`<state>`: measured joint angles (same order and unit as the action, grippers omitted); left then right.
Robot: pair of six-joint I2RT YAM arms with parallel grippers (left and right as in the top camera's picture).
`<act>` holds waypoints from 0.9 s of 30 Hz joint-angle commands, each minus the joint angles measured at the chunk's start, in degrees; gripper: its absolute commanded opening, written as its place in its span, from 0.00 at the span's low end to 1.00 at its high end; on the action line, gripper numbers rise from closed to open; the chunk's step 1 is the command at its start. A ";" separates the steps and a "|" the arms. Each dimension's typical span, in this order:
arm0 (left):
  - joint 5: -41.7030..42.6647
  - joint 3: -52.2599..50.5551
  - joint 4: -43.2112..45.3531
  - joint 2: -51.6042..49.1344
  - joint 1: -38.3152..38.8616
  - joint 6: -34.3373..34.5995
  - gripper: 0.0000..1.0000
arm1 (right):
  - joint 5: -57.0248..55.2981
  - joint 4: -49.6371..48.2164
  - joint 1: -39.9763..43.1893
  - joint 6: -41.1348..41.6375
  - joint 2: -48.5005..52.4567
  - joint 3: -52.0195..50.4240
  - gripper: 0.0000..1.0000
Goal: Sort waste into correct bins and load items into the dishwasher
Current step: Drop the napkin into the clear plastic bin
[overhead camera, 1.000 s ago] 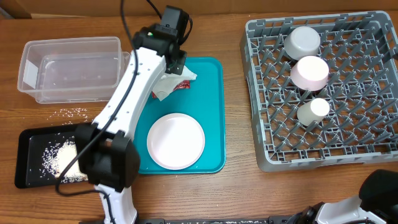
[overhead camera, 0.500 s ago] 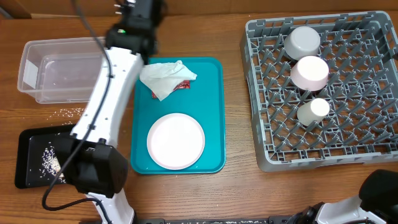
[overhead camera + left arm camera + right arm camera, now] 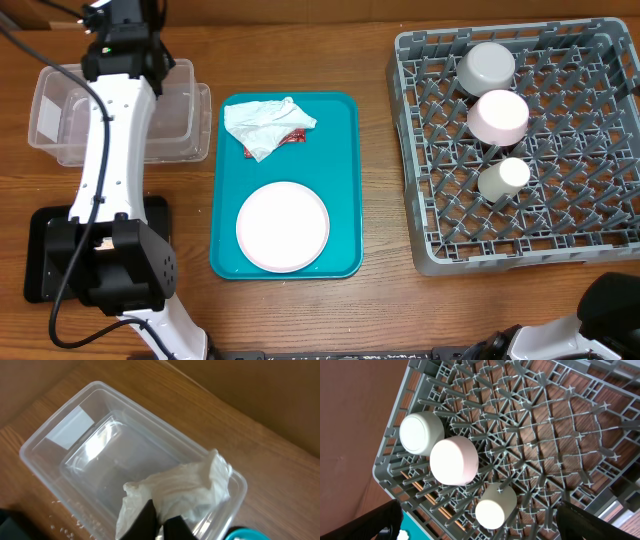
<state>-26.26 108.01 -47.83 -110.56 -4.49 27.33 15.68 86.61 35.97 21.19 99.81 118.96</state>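
While the left gripper [image 3: 159,524] pinches a crumpled white paper wad [image 3: 182,485] between shut fingers above the clear rectangular plastic tub [image 3: 60,130], a flat black rectangular tray [image 3: 35,250] lies half under that arm. At centre, a teal plastic tray [image 3: 345,180] bears a crumpled white napkin with red scraps [image 3: 265,125] and a round white flat plate [image 3: 283,227]. Rightward, the square grey plastic dish rack [image 3: 600,200] holds a pale grey bowl [image 3: 486,65], a pinkish-white bowl [image 3: 498,117] and a small white cup [image 3: 503,178]. The right gripper [image 3: 480,527] hangs over the rack, fingers wide apart.

Wooden table [image 3: 375,310] — brown, visible grain, evenly lit. Plain brown panel [image 3: 265,390] behind far edge — matte, unmarked.
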 commanded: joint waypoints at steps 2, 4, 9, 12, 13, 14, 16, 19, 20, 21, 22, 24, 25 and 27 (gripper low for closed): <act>5.62 -0.68 2.03 -1.51 -2.01 1.86 0.22 | 0.28 -0.15 0.11 0.28 -0.04 0.35 1.00; 6.19 -0.68 1.99 -1.99 -2.49 1.86 0.25 | 0.28 -0.15 0.11 0.28 -0.04 0.35 1.00; 8.68 -0.55 -0.55 -1.79 -2.64 1.75 0.69 | 0.28 -0.15 0.11 0.28 -0.04 0.35 1.00; 15.39 -0.52 -3.02 -0.90 -2.54 -1.49 0.73 | 0.28 -0.15 0.11 0.28 -0.04 0.35 1.00; 19.10 -0.52 -3.65 -0.59 -2.49 -3.58 0.73 | 0.28 -0.15 0.11 0.28 -0.04 0.35 1.00; 24.11 -0.52 -4.31 -0.28 -2.43 -6.45 0.73 | 0.28 -0.15 0.11 0.28 -0.04 0.35 1.00; 34.77 -0.52 -5.16 -0.13 -1.84 -12.57 0.72 | 0.28 -0.15 0.11 0.28 -0.04 0.35 1.00; 46.99 -0.57 -6.62 -0.33 0.00 -20.65 0.71 | 0.28 -0.15 0.11 0.28 -0.04 0.35 1.00; 49.92 -0.57 -7.23 -0.33 0.96 -23.74 0.71 | 0.28 -0.15 0.11 0.28 -0.04 0.35 1.00; 51.10 -0.61 -7.78 -0.35 2.16 -26.67 0.71 | 0.28 -0.15 0.11 0.28 -0.04 0.35 1.00; 50.95 -0.63 -8.22 -0.35 3.34 -28.79 0.72 | 0.28 -0.15 0.11 0.28 -0.04 0.35 1.00; 47.58 -0.63 -8.70 -0.46 6.29 -31.76 0.73 | 0.28 -0.15 0.11 0.28 -0.04 0.35 1.00; 45.03 -0.63 -8.70 -0.70 7.72 -32.33 0.73 | 0.28 -0.15 0.11 0.28 -0.04 0.35 1.00; 40.26 -0.68 -8.70 -1.31 10.43 -33.20 0.74 | 0.28 -0.15 0.11 0.28 -0.04 0.35 1.00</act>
<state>16.27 107.72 -56.23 -111.66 2.17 1.41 15.70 86.59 35.97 21.21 99.81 118.96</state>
